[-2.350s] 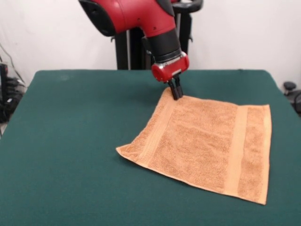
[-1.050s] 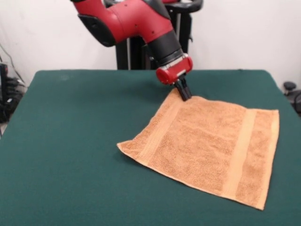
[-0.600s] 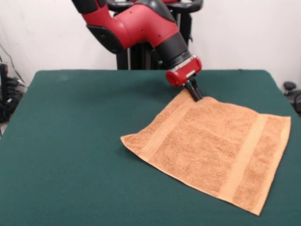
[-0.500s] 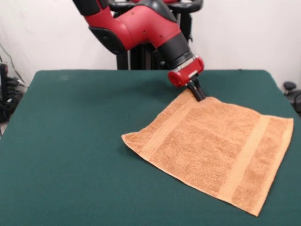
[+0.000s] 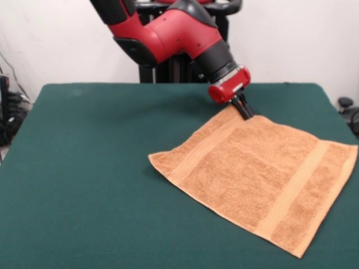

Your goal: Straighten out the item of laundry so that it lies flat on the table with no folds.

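Dark green felt table (image 5: 84,185), white wall behind. Square orange-tan terry towel (image 5: 255,174) lies flat at center-right; red gripper (image 5: 247,114) w/ black fingers clenched on its upper corner.

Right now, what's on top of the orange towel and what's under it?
On top, only the end effector, pinching the towel's far corner. Under it lies the green table; whatever the cloth covers there can't be seen.

Plain white wall (image 5: 297,39) behind, dark cables/gear (image 5: 8,112) at left edge, black knob-like obj (image 5: 345,103) at right.
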Robot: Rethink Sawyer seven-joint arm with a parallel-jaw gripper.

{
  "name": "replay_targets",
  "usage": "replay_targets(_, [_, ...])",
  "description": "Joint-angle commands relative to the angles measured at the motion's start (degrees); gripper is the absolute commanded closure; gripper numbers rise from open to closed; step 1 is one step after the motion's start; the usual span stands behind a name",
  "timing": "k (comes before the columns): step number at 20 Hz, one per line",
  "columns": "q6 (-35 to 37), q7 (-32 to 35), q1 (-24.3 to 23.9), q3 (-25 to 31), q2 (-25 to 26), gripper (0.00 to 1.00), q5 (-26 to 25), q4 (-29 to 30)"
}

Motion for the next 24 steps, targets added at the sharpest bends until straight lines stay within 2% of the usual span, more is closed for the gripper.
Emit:
replay_targets(1, [5.1, 10.24, 4.29, 6.19, 5.15, 1.0, -0.62, -9.81])
replay_targets(10, [-2.32, 9.55, 5.15, 5.64, 7.32, 1.0, -0.56, -11.31])
replay_targets(24, [-13.48, 7.63, 7.7, 4.49, 8.54, 1.0, 3.04, -11.83])
